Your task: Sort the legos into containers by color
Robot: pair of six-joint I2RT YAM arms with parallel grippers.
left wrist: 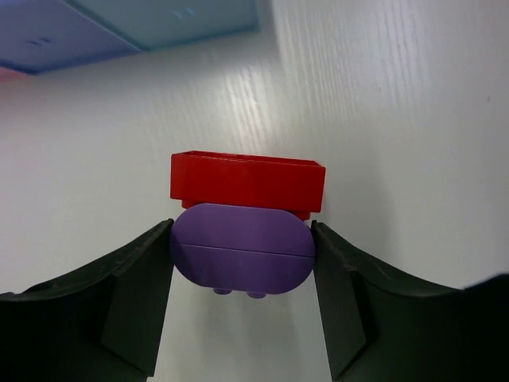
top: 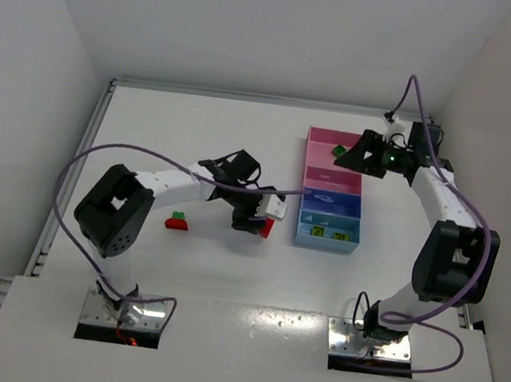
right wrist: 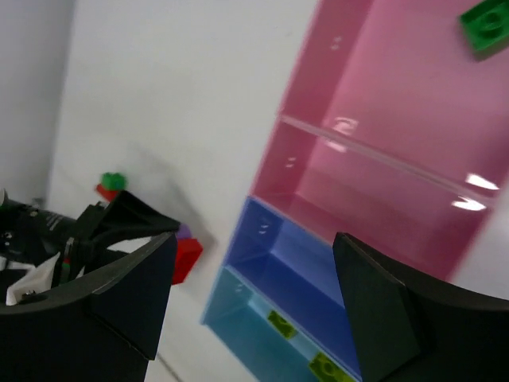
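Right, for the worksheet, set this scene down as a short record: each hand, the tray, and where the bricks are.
Left hand: low over the table, fingers against both sides of the purple brick, which is joined to a red brick
Right hand: open, empty, above the pink end of the tray
Large pink compartment: one green brick
Light blue compartment: two yellow bricks
Loose on table: green-on-red pair

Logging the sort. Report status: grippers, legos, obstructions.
Left gripper pinching purple lego, red lego joined. Right gripper open, empty, above large pink compartment. Green-red pair on the table. Nothing between left gripper and tray.
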